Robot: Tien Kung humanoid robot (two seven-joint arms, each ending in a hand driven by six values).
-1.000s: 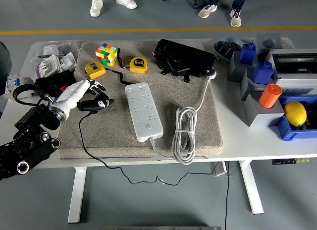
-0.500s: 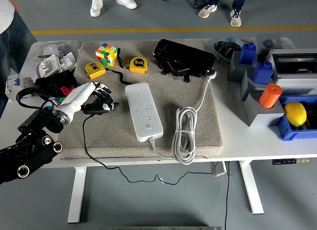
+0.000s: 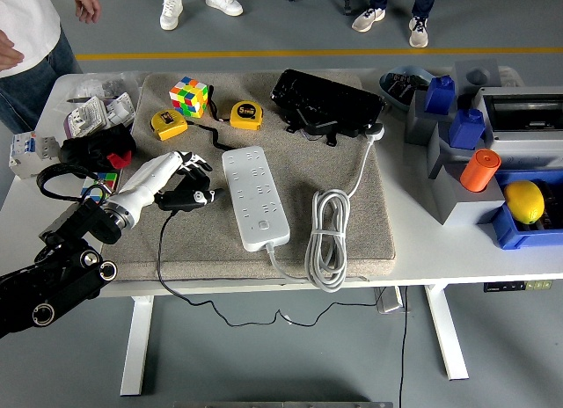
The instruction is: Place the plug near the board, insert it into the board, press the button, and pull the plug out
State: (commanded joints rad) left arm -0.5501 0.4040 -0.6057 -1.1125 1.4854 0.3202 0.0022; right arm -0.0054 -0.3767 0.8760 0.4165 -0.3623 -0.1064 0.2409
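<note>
A person point(image 3: 31, 47) stands at the far left corner of the table point(image 3: 440, 250). The left hand point(image 3: 171, 175) reaches in from the near left over the grey mat point(image 3: 202, 232), its fingers point(image 3: 201, 163) curled around the black plug point(image 3: 189, 197). The plug sits just left of the white board point(image 3: 255, 197), apart from it. The plug's black cable point(image 3: 163, 250) trails toward the near table edge. A coiled white cord point(image 3: 327, 236) lies right of the board.

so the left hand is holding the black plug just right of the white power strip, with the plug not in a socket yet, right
Not quite: the head view shows the left hand holding the black plug just left of the white power strip, not right of it. The plug is indeed not in a socket yet.
</note>
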